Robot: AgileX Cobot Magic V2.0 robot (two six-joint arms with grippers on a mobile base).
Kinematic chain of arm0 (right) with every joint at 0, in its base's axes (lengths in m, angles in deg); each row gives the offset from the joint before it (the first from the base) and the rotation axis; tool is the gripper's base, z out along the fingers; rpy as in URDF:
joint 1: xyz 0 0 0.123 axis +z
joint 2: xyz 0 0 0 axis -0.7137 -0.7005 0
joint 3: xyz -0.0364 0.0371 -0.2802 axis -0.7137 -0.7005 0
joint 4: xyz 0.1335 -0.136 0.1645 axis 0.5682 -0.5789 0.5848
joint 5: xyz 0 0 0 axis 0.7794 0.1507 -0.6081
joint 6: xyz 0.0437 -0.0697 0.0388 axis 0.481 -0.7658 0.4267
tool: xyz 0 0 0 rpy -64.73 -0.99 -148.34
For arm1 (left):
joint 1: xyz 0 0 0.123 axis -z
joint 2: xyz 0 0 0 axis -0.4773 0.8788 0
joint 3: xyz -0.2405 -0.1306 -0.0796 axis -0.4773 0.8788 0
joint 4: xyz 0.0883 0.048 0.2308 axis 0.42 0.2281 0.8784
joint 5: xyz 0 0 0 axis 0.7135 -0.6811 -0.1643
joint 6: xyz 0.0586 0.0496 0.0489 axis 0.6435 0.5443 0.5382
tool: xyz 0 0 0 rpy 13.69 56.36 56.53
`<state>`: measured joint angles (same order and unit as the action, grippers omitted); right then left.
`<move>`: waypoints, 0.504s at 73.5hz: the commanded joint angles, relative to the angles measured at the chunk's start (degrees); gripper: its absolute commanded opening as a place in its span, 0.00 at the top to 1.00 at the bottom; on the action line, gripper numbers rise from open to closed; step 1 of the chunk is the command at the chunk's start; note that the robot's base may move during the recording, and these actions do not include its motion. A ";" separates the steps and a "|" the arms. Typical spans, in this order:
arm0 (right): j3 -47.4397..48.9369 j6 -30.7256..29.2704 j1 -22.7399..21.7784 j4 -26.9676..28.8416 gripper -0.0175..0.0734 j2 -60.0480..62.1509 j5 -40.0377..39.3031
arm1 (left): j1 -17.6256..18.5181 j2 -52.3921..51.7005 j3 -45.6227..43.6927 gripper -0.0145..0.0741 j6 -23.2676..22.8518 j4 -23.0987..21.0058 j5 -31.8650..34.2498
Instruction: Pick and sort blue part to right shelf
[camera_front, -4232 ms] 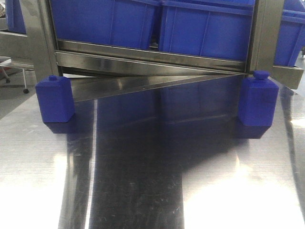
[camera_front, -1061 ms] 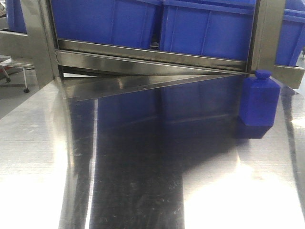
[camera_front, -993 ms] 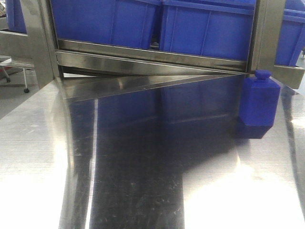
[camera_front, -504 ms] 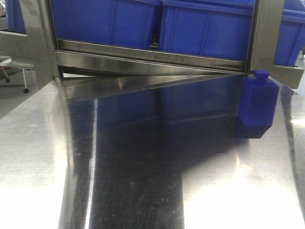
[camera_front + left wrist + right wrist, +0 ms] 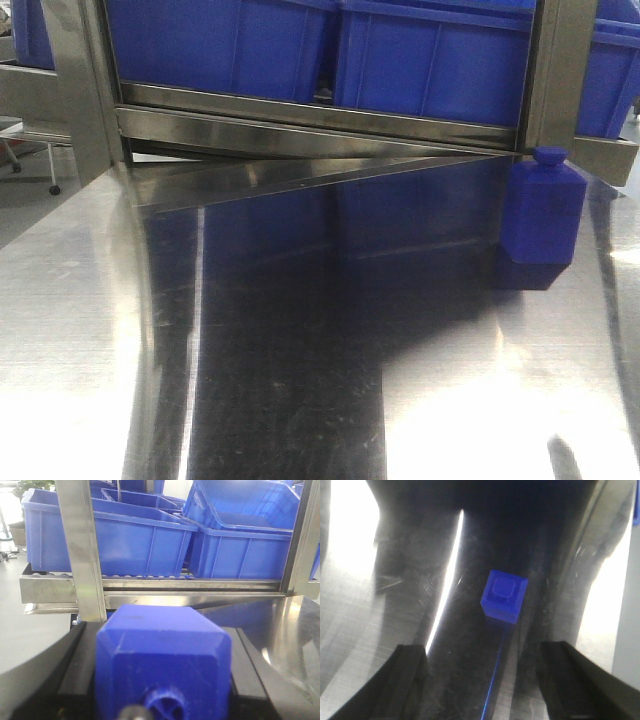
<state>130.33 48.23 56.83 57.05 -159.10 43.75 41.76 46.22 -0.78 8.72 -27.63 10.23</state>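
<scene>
1. Front view: a shiny steel table (image 5: pixel 80 300) fills the frame. At its far right edge a standing blue part (image 5: pixel 542 225), shaped like a small square bottle with a cap on top, stands upright at the foot of the right post of a metal rack (image 5: pixel 300 130). On the rack's shelf above sit two blue bins (image 5: pixel 220 45) side by side. Only their outer walls show, so their contents cannot be told. Neither arm is in this view.

2. Left wrist view: the left gripper (image 5: pixel 162 645) is clenched on a held blue part (image 5: pixel 162 665), which fills the lower middle of the frame with its cap end toward the camera. The black fingers (image 5: pixel 75 680) press against its two sides. Beyond it, the rack carries a left bin (image 5: pixel 115 540) and a right bin (image 5: pixel 240 545). The right bin's inner walls show, but its floor is hidden.

3. Right wrist view: the camera looks down on the table. The right gripper (image 5: pixel 484 650) is spread wide, with one black finger (image 5: pixel 405 680) at the lower left and the other at the lower right. Nothing is between them. The standing blue part (image 5: pixel 504 596) is seen from above, cap up, beyond the fingertips and apart from them.
</scene>
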 commanded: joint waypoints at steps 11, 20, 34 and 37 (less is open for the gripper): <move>12.82 2.21 0.03 0.98 0.20 -12.82 5.16 | 0.35 0.33 -1.73 0.48 -0.04 -0.39 5.77; 13.73 2.36 -0.08 0.59 0.20 -18.30 4.67 | 0.35 0.33 -1.73 0.48 -0.04 -0.39 5.77; 13.73 2.36 -0.07 -1.99 0.20 -24.93 3.03 | 0.35 0.33 -1.73 0.48 -0.04 -0.39 5.77; 13.73 2.36 -0.07 -1.99 0.20 -25.91 2.50 | 0.35 0.33 -1.73 0.48 -0.04 -0.39 5.77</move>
<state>141.91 50.29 56.83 55.56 -185.56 48.81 41.76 46.22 -0.78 8.72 -27.63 10.23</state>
